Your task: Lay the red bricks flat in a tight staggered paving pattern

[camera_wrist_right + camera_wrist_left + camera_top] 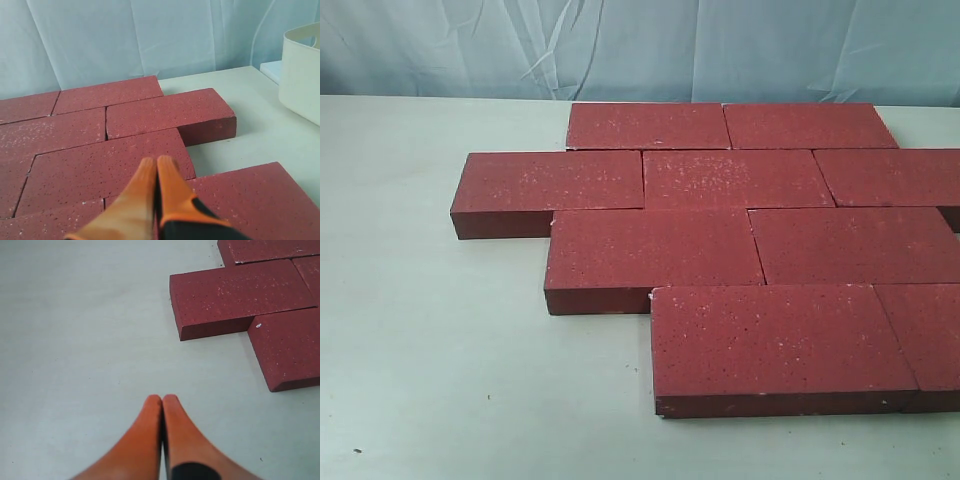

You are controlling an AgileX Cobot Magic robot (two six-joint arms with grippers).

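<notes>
Nearest the front edge of the worktop (430,380), two bricks are laid flat, their long sides touching the row behind. Nine red bricks (738,178) are seen in four staggered rows, packed edge to edge, toward the worktop's right side and far edge. A white tub (302,70) is set near them; its contents are hidden. The right gripper (156,161) is held over the bricks, fingers pressed together. The left gripper (162,399), fingers likewise together, is held over bare worktop, apart from the bricks.
</notes>
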